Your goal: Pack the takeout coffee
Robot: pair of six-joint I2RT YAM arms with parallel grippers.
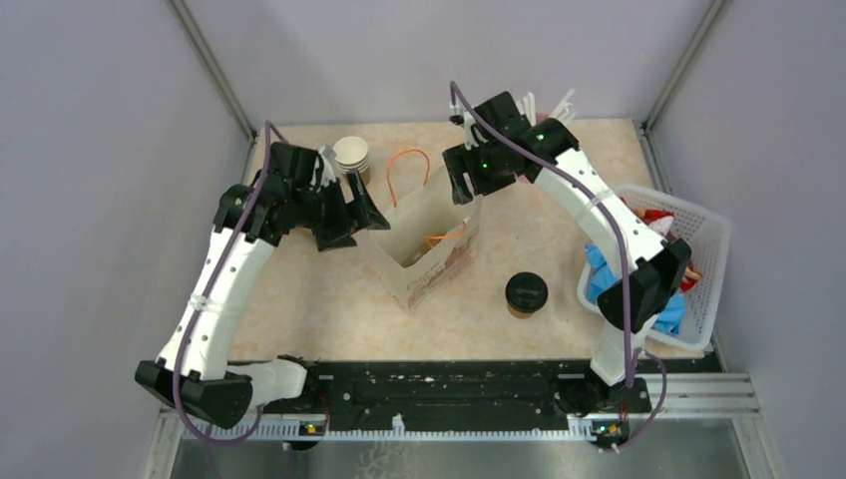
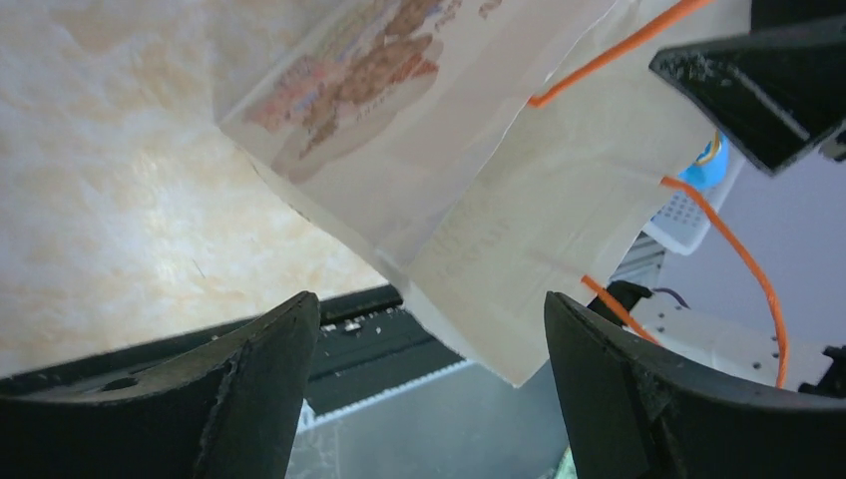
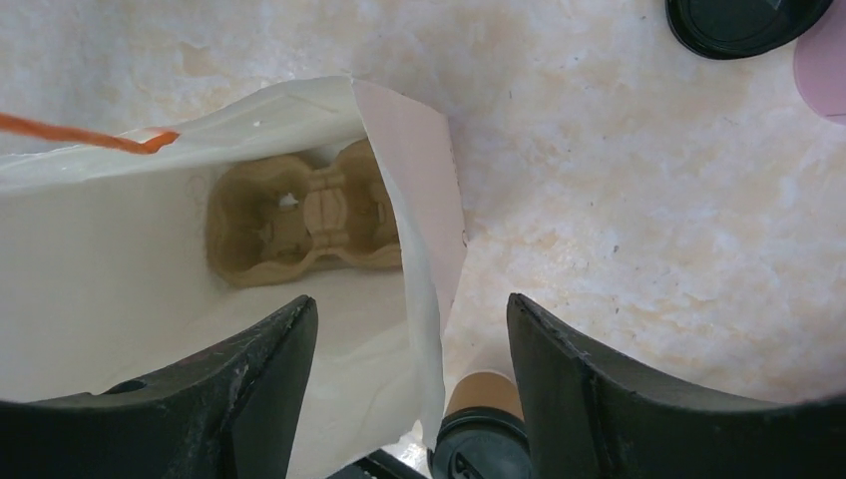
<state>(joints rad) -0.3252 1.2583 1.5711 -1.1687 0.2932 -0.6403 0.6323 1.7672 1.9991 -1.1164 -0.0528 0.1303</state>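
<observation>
The takeout coffee (image 1: 526, 294), a brown cup with a black lid, stands on the table right of the white paper bag (image 1: 424, 254). It also shows at the bottom of the right wrist view (image 3: 484, 429). The bag stands open with orange handles and holds a cardboard cup carrier (image 3: 299, 215). My right gripper (image 1: 464, 185) is open; in its wrist view it (image 3: 411, 299) straddles the bag's right wall without clamping it. My left gripper (image 1: 367, 212) is open at the bag's left rim. In its wrist view the bag's corner (image 2: 479, 200) hangs between the spread fingers of the gripper (image 2: 431, 299).
A stack of lidless paper cups (image 1: 351, 155) stands behind the left gripper. A white basket (image 1: 703, 235) with blue and red items sits at the right edge. A loose black lid (image 3: 743, 20) lies beyond the bag. The black rail (image 1: 449, 384) runs along the near edge.
</observation>
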